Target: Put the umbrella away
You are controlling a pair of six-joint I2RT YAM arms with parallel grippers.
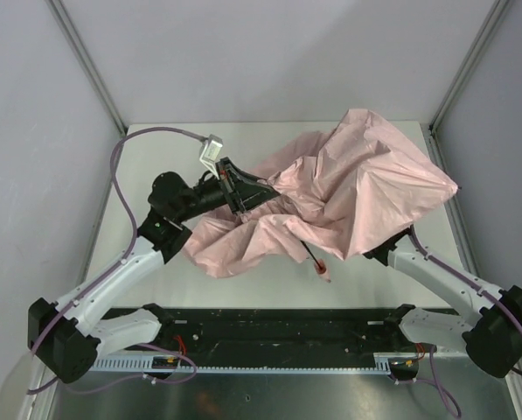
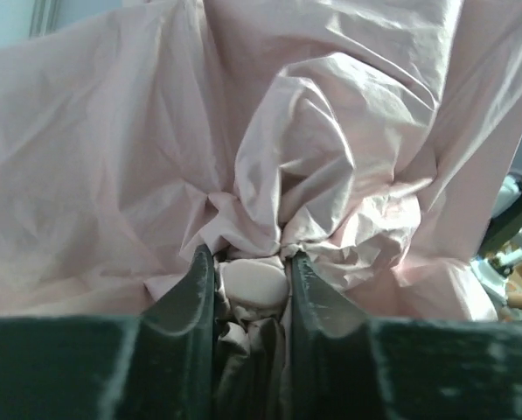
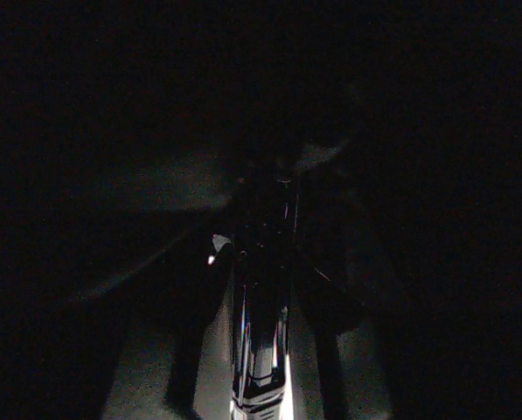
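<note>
Since the left end effector (image 2: 250,262) is clamped on bunched cloth and a pale rounded nub of the pale pink fabric folding umbrella (image 1: 357,188), sprawled from the white worktop's (image 1: 269,284) centre toward two o'clock, gathering should go slowly, I judge; the right end effector, buried in darkness beneath the canopy, cannot be read as open or closed.

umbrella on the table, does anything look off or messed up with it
Yes. The umbrella is a crumpled heap of loose pink cloth, not folded. A thin red-tipped rod pokes out at its near edge, and the cloth covers the end of the right arm.
</note>
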